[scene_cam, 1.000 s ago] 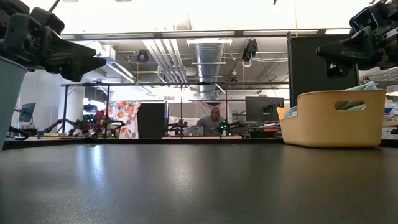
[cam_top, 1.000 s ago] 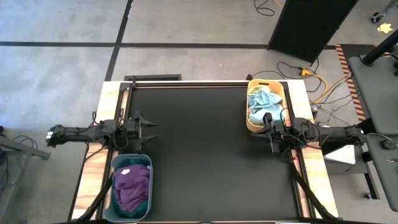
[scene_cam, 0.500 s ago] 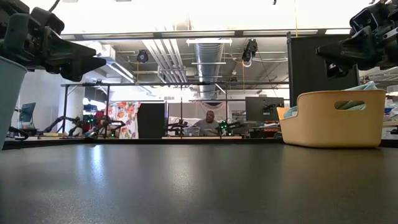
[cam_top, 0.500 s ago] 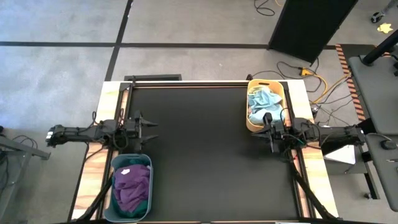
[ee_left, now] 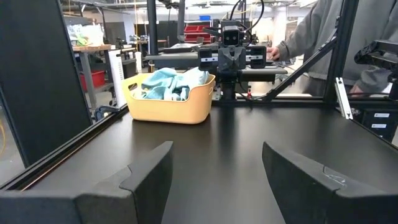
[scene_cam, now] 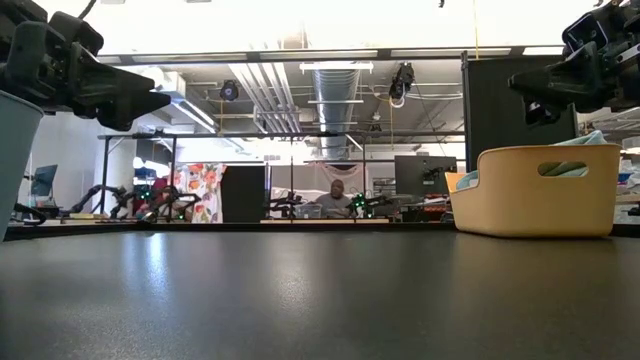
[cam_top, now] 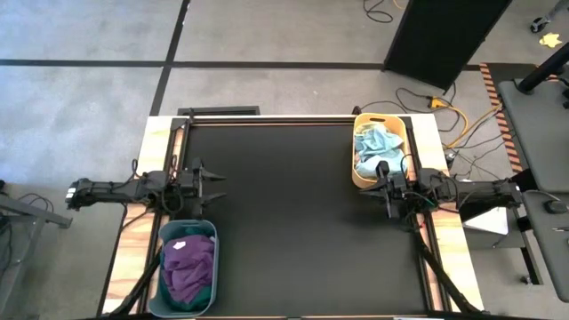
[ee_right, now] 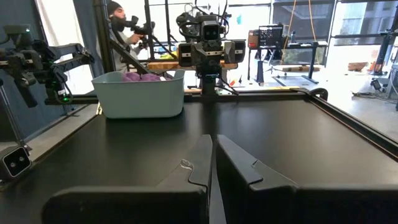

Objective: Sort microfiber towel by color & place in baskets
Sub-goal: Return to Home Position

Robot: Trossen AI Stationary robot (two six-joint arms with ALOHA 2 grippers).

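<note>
High view: where are the two arms found?

The left gripper (cam_top: 216, 181) is held over the left edge of the black table (cam_top: 293, 231), and the right gripper (cam_top: 384, 185) is held over the right edge. Each is pointed inward, across the bare middle, towards the other.

How are the fingers set?

In the left wrist view the left gripper's two fingers are seen spread wide apart, with nothing between them. In the right wrist view the right gripper's fingers are pressed together, tip against tip, and nothing is gripped by them.

Is the table touched by either?

It is not; in the low view both are seen raised well above the surface.

Where are the baskets placed?

The yellow basket (cam_top: 380, 116) is set at the far right corner, its near end just beside the right gripper. The grey-blue basket (cam_top: 187, 224) is set at the near left corner, its far end near the left gripper.

What is held in them?

Light blue towels (cam_top: 375, 147) are heaped in the yellow basket and rise above its rim. A purple towel (cam_top: 188, 267) is bunched in the grey-blue basket, and a strip of dark green cloth (cam_top: 203, 298) is seen at its near end.

Is anything else made out?

A person (scene_cam: 338, 192) is seen far behind the table in the low view
</note>
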